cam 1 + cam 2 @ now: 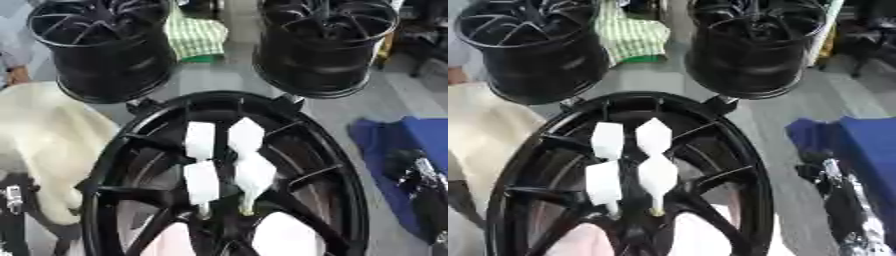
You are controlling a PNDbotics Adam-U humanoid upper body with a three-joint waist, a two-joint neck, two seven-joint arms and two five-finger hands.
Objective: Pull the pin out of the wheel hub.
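A large black wheel hub (114, 165) fills the lower middle, tilted towards me. Over its centre stand several white pins in two pairs: an upper pair (199, 140) and a lower pair (254, 175) with thin tips pointing down at the hub's centre. A black and silver part at the right edge, over a blue cloth, looks like my right hand (418, 175); its pose is unclear. Only a small silver and black piece of my left arm (13, 199) shows at the lower left edge. Neither touches the pins.
Two more black wheels stand behind, one at the back left (105, 45) and one at the back right (324, 45). A cream cloth (44, 135) lies at the left, a blue cloth (420, 135) at the right, and a green checked cloth (197, 35) between the back wheels.
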